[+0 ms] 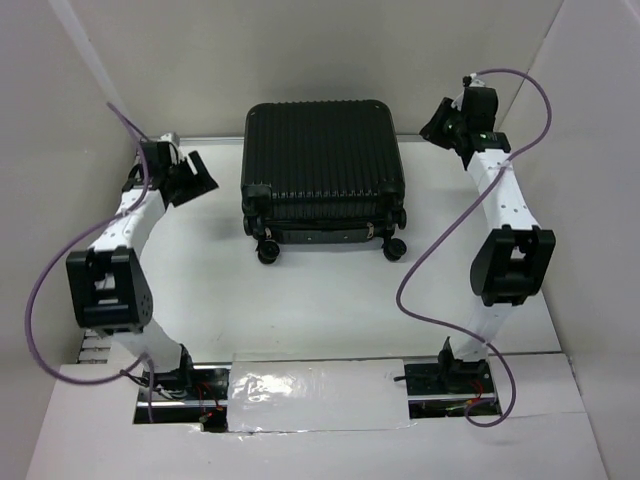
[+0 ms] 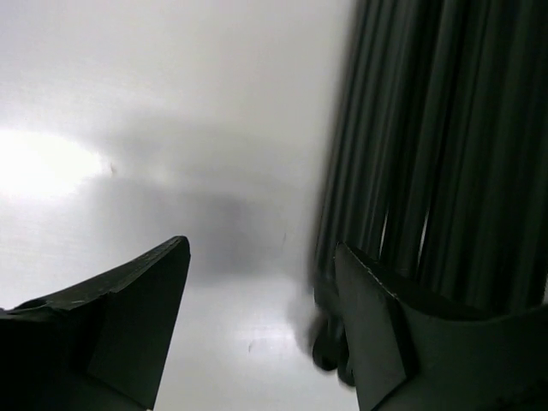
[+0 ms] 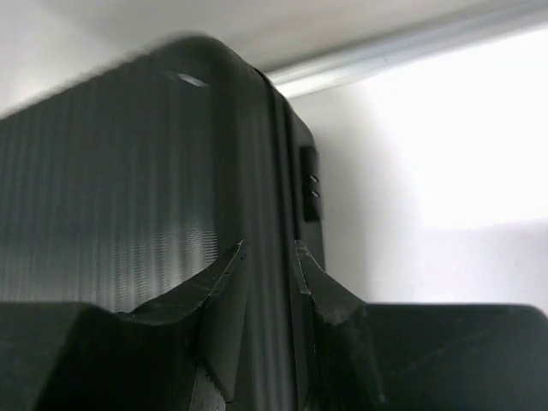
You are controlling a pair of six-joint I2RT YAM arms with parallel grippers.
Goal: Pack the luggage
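Status: the luggage [image 1: 320, 160] lies flat and shut on the tabletop [image 1: 320, 310], so its contents are not visible. Packing is judged near complete, though whether the closure is fastened cannot be told.

Left gripper [image 1: 192, 175] stands off the luggage's left side, jaws wide apart and empty. Right gripper [image 1: 442, 122] sits off the luggage's right rear corner, jaws parted only narrowly, gripping nothing.

Condition: black ribbed hard shell, rounded corners, small wheels [image 1: 268, 252] on the luggage's edge facing the arm bases
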